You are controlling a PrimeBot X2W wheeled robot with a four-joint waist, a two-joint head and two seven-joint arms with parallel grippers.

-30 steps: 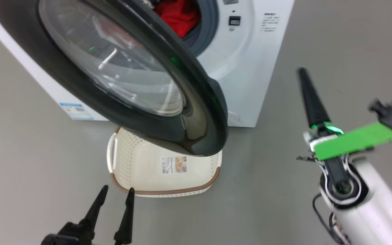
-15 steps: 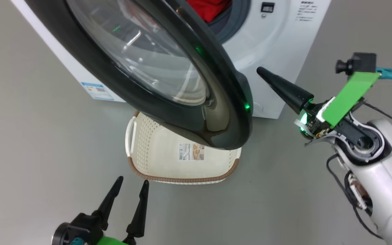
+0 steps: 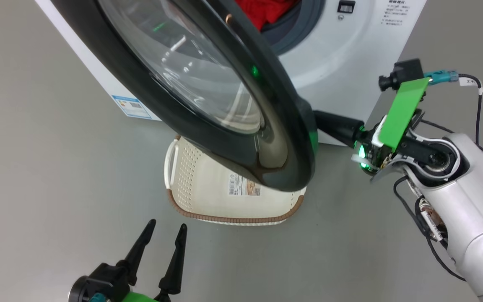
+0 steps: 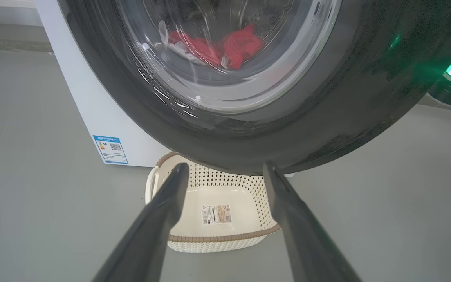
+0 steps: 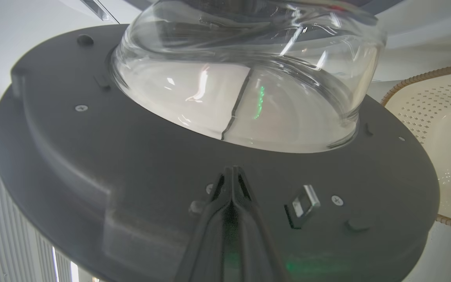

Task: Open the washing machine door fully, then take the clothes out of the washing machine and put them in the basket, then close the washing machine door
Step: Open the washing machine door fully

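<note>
The washing machine door (image 3: 208,142) stands partly open, its black rim and glass bowl swung out over the cream basket (image 3: 233,219) on the floor. Red clothes (image 3: 266,10) lie in the drum of the white washing machine (image 3: 342,54) and also show through the glass (image 4: 237,45). My right gripper's fingers (image 3: 338,126) reach behind the door's free edge. In the right wrist view that gripper (image 5: 232,169) is shut, with its tips against the door's grey inner face beside the latch (image 5: 303,203). Low in front of the basket (image 4: 217,237), my left gripper (image 3: 167,224) is open and holds nothing.
Grey floor lies all around. A blue label (image 3: 134,107) is stuck low on the machine's side. The right forearm, with its green camera bracket (image 3: 405,109) and loose cables, fills the right side. The door overhangs the far half of the basket.
The head camera has shifted. My shut right gripper has swung in from the open floor on the right to behind the door's free edge. The left gripper stays open.
</note>
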